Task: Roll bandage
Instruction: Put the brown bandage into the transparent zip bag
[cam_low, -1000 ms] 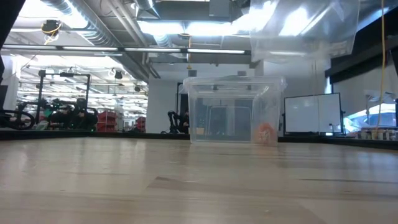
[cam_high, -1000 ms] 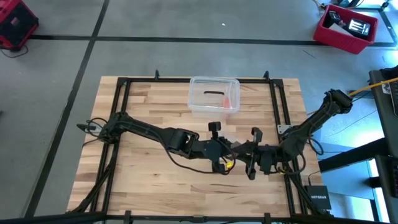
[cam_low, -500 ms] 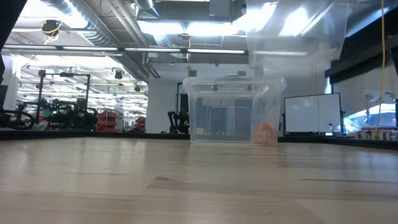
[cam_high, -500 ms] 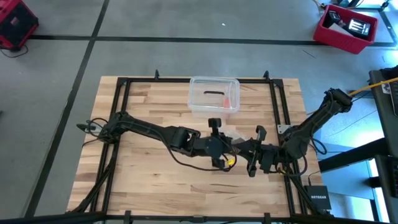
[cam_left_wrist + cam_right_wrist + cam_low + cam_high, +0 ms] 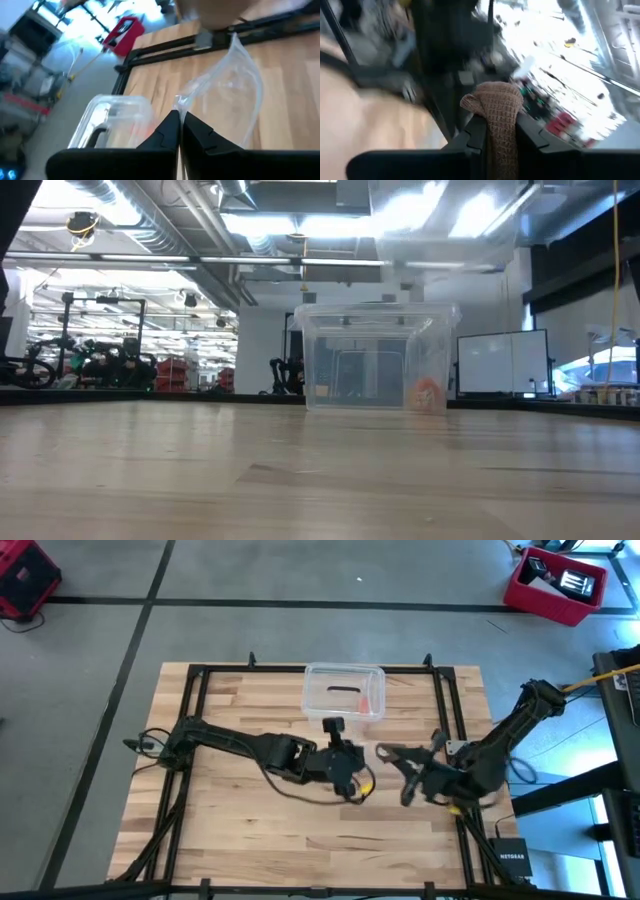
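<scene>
The bandage (image 5: 495, 107) shows best in the right wrist view, as a brown waffle-knit bunch between my right gripper's fingers. That gripper (image 5: 398, 768) is shut on it, over the table's right half, pointing about level. My left gripper (image 5: 356, 754) is shut on a small clear plastic bag (image 5: 235, 85) at mid-table, just near of the clear box. In the low view the bag (image 5: 445, 220) hangs high above the tabletop. My left gripper pinches the bag's edge at one corner (image 5: 181, 101) between its two fingers. The bag stretches away beyond the fingertips, lifted clear of the table. My right gripper pinches the bandage between its two fingers. A folded-over hump (image 5: 492, 99) sticks out past the fingertips. The fingers hide the part farther back.
A clear plastic box (image 5: 344, 694) stands at the table's far middle with a small orange thing (image 5: 427, 393) and a dark piece inside. A black frame (image 5: 200, 690) runs round the tabletop. Bare wood (image 5: 250, 830) lies near and left of the arms.
My left gripper has gone toward the far edge and up a little, carrying the bag, which has shifted left in the low view. My right gripper has turned at the wrist and drawn a little toward the right edge, away from the left one, still shut on the bandage.
</scene>
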Controlling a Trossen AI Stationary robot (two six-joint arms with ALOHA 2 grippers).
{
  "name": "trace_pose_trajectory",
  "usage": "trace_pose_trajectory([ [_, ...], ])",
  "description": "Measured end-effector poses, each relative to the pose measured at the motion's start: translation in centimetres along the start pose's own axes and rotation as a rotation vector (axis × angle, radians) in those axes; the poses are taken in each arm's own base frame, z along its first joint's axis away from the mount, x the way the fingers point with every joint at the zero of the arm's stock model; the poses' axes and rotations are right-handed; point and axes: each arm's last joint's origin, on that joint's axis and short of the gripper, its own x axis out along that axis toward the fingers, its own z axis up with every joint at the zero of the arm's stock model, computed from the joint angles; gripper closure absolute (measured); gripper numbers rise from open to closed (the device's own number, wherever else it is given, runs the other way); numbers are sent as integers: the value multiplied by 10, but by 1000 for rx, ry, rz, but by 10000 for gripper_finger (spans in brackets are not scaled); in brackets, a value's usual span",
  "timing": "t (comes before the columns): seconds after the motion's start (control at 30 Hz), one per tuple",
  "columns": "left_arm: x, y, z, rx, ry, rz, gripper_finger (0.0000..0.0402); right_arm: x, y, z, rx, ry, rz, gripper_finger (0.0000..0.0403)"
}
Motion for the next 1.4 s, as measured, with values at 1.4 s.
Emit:
trace_pose_trajectory([
  [1.4,0,24,18,-213,-153,-179,399,52,-5,-3,-266,-392,239,346],
])
